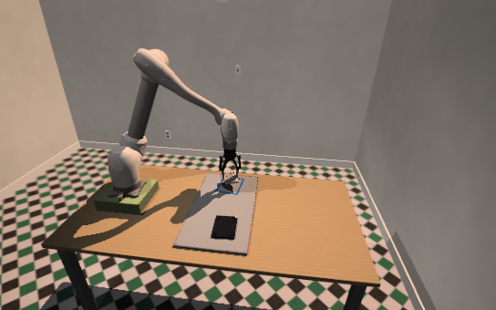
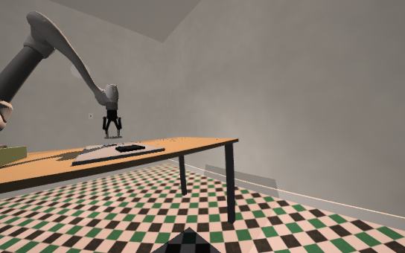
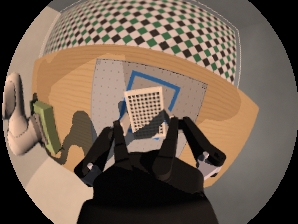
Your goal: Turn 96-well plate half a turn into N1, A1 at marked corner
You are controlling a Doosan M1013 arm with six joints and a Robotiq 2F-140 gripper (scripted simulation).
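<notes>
I see the wooden table [image 1: 301, 214] bearing the grey deck [image 1: 201, 228] with black nest N1 [image 1: 224, 227]; my gripper [image 1: 230, 172] clamps the 96-well plate [image 3: 147, 108], raised above blue-taped spot B1 [image 1: 230, 186].

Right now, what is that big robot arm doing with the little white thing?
The gripper is shut on the white 96-well plate, holding it in the air above the blue taped outline B1 on the grey deck. The black plate nest N1 sits nearer the front of the deck with nothing in it. The plate has to go back there turned half way round, and that is not yet done.
</notes>
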